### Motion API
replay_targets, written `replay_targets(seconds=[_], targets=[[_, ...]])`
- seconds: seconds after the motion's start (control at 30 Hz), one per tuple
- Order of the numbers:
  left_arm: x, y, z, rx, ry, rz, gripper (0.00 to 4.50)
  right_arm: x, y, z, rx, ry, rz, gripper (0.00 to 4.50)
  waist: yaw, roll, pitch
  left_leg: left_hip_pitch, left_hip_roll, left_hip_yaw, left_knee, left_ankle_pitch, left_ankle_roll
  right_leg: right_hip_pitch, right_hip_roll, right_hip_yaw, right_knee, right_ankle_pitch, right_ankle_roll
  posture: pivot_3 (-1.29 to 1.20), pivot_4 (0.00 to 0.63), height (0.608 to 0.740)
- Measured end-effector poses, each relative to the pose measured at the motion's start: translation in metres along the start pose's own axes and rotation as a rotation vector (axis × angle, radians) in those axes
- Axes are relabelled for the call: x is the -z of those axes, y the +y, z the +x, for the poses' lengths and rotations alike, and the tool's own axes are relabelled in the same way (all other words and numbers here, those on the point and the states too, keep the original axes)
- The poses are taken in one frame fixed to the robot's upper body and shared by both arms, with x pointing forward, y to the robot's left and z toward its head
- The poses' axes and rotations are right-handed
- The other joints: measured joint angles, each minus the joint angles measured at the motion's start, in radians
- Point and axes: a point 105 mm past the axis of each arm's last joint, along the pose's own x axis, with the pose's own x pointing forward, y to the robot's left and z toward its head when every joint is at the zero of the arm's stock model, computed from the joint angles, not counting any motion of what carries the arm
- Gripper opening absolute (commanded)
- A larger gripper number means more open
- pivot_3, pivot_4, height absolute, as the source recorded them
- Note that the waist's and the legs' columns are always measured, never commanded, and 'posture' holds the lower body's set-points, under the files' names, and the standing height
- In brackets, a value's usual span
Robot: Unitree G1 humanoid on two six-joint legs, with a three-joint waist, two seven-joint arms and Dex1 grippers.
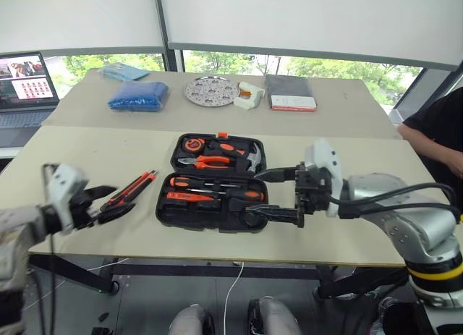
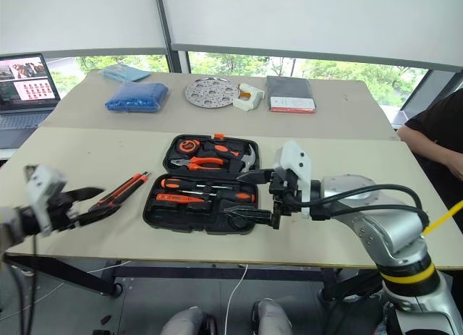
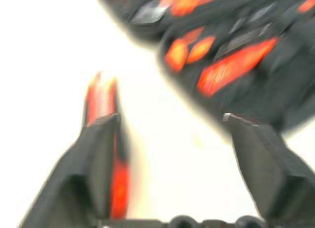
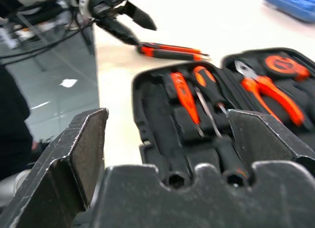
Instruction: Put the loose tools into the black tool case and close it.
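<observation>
The black tool case (image 1: 213, 181) lies open on the table (image 1: 87, 150), its two halves flat, with two screwdrivers (image 1: 217, 187) seated in the nearer half and the pliers (image 1: 210, 161), hammer (image 1: 249, 158) and tape measure (image 1: 192, 143) in the farther one. The right gripper (image 1: 278, 196) hangs at the case's right edge, pointing across it, its two black fingers spread wide apart with nothing between them; one finger sits above the case's far half and the other at its near right corner. The left gripper (image 1: 107, 202) is off to the case's left, also spread open and empty. Two slim orange-and-black tools lie side by side on the table just beyond its fingertips, between that gripper and the case.
</observation>
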Motion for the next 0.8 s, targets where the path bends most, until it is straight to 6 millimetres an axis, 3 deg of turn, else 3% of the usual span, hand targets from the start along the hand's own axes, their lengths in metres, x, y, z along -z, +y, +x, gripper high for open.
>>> replay_targets(seconds=[0.07,0.17,0.33,0.6,0.7,0.8], targets=[[0.007,0.006,-0.012,-0.050,0.025,-0.007,4.48,0.002,0.000,0.002,-0.023,0.000,-0.002,4.50,0.013,0.000,0.000,0.000,0.000,0.000,0.000,-0.001,-0.002,0.000,-0.001,-0.001,0.000,0.000,0.000,0.00,0.150,0.718],[-0.002,0.012,-0.015,-0.075,0.029,0.021,4.48,0.001,0.000,0.007,-0.052,-0.004,-0.010,4.50,0.023,0.000,0.000,-0.001,-0.001,-0.001,0.000,-0.002,-0.003,-0.001,-0.003,-0.002,0.000,0.000,0.000,0.00,0.150,0.718],[-0.024,0.014,0.016,0.019,0.078,0.096,4.48,0.002,0.000,0.011,-0.054,-0.012,-0.023,4.50,0.024,0.002,0.000,-0.001,-0.001,0.000,-0.001,-0.002,-0.004,-0.001,-0.001,-0.003,0.001,0.001,0.000,0.00,0.150,0.718],[-0.012,0.032,0.071,0.076,0.238,0.080,4.48,0.006,0.006,0.013,-0.026,0.007,-0.056,4.50,0.000,0.001,0.000,-0.002,-0.001,0.002,-0.001,0.004,0.003,-0.002,0.007,-0.006,0.002,0.000,-0.002,0.00,0.150,0.718],[-0.008,0.038,0.079,0.070,0.268,0.098,4.48,0.004,0.007,0.012,-0.011,0.003,-0.068,4.50,-0.007,0.001,0.000,-0.002,-0.001,0.002,-0.001,0.004,0.003,-0.002,0.006,-0.006,0.002,0.000,-0.002,0.00,0.150,0.718],[-0.008,0.040,0.081,0.086,0.276,0.104,3.79,0.004,0.008,0.011,0.004,0.001,-0.070,4.50,-0.006,0.001,0.000,-0.001,-0.001,0.002,-0.001,0.004,0.003,-0.002,0.004,-0.004,0.002,0.000,-0.002,0.00,0.150,0.718]])
